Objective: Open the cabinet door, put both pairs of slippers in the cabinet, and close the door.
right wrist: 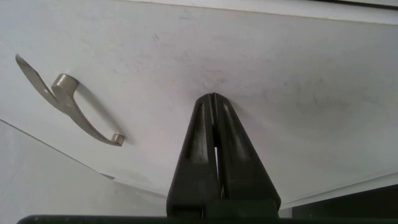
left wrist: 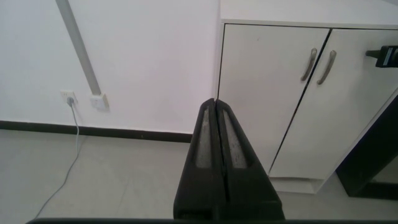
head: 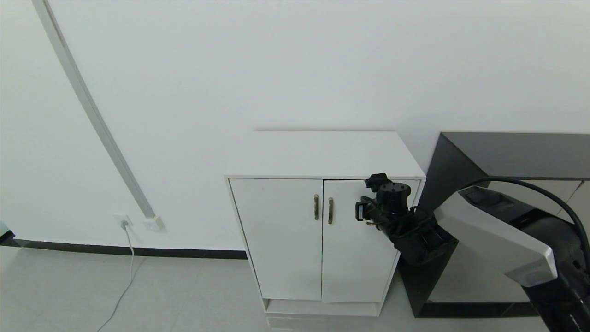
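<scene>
A white two-door cabinet [head: 322, 157] stands against the wall. Its left door [head: 281, 240] sits flush. The right door [head: 355, 258] shows a thin dark gap along its top edge. Two metal handles [head: 316, 207] [head: 330, 210] meet at the middle. My right gripper [head: 360, 211] is shut, with its tips against the face of the right door [right wrist: 280, 74], beside that door's handle [right wrist: 81, 112]. My left gripper [left wrist: 215, 102] is shut on nothing and hangs in the air well in front of the cabinet [left wrist: 273, 93], to its left.
A black piece of furniture [head: 507, 152] stands close against the cabinet's right side. On the wall to the left are a slanted conduit [head: 92, 110] and a socket [head: 123, 223], with a cord trailing over the grey tiled floor [head: 184, 295].
</scene>
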